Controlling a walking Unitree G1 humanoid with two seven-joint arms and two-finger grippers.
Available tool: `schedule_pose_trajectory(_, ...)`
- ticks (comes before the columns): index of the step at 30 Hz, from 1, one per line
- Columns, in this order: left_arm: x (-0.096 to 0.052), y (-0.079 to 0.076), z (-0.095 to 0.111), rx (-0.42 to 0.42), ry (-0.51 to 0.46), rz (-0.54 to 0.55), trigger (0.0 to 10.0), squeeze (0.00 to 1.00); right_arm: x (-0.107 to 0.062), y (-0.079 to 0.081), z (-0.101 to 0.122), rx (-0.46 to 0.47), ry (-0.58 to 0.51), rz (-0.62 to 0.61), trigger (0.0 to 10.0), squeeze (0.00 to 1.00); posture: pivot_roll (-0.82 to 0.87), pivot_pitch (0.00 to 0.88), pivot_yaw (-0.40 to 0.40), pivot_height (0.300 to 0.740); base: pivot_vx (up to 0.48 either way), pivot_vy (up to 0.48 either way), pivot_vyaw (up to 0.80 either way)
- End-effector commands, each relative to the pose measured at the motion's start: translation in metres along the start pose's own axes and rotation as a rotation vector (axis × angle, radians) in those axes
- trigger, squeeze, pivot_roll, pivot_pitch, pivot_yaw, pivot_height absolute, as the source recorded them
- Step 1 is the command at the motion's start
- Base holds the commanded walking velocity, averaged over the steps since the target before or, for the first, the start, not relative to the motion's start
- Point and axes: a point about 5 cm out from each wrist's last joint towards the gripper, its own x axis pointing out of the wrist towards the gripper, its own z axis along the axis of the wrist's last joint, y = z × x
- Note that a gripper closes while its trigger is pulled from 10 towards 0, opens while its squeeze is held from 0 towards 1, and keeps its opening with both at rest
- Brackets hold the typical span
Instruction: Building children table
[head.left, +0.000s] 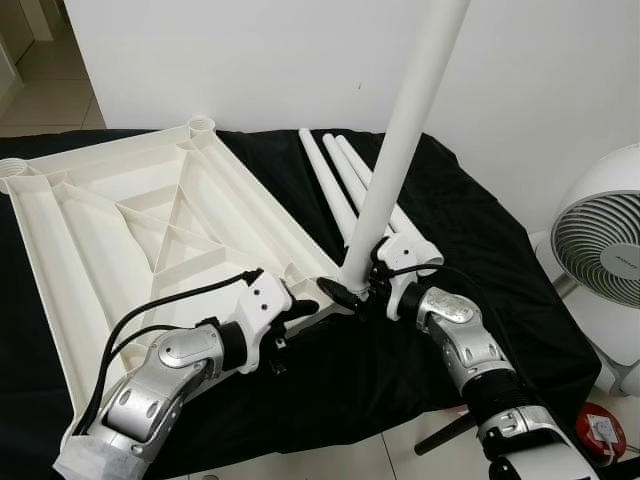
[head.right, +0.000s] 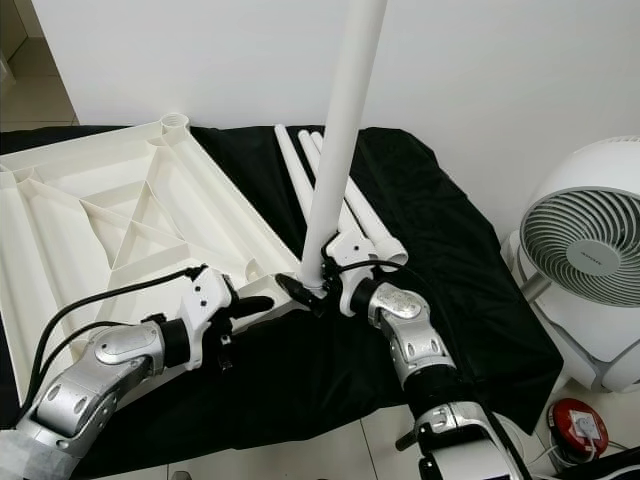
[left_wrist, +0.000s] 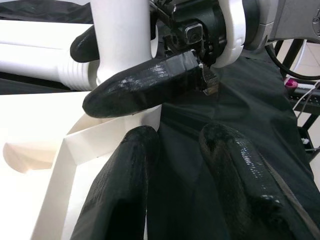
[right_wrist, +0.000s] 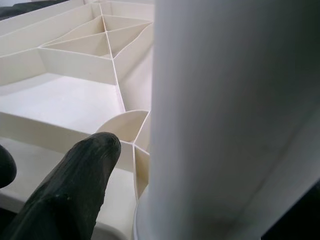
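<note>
The white table top (head.left: 130, 220) lies upside down on a black cloth (head.left: 470, 230), ribs facing up. One white table leg (head.left: 400, 150) stands upright at the near right corner of the top. My right gripper (head.left: 347, 292) is shut on the foot of this leg; the left wrist view shows one finger (left_wrist: 145, 85) across its front. My left gripper (head.left: 305, 310) rests low beside the same corner, open, one finger (left_wrist: 125, 175) over the white rim and the other over the cloth. Three spare legs (head.left: 335, 175) lie side by side behind the upright one.
A white fan (head.left: 600, 240) stands on the floor to the right, with a small red object (head.left: 600, 432) near its base. A white wall rises close behind the cloth. Round leg sockets (head.left: 200, 125) sit at the far corners of the top.
</note>
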Motion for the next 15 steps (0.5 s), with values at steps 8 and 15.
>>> schedule_pose_trajectory(8,-0.004,0.029,0.002,0.032,0.011,0.229,10.0,0.00,-0.011,0.006,0.009,0.093,-0.146,-0.112,10.0,1.00,0.03,0.000,-0.078,0.740,0.000,0.000,0.00)
schedule_pose_trajectory(15,-0.009,0.043,0.008,0.055,0.004,0.292,10.0,0.00,-0.025,0.013,0.011,0.099,-0.192,-0.152,10.0,0.00,0.01,0.000,-0.067,0.740,0.000,0.000,0.00)
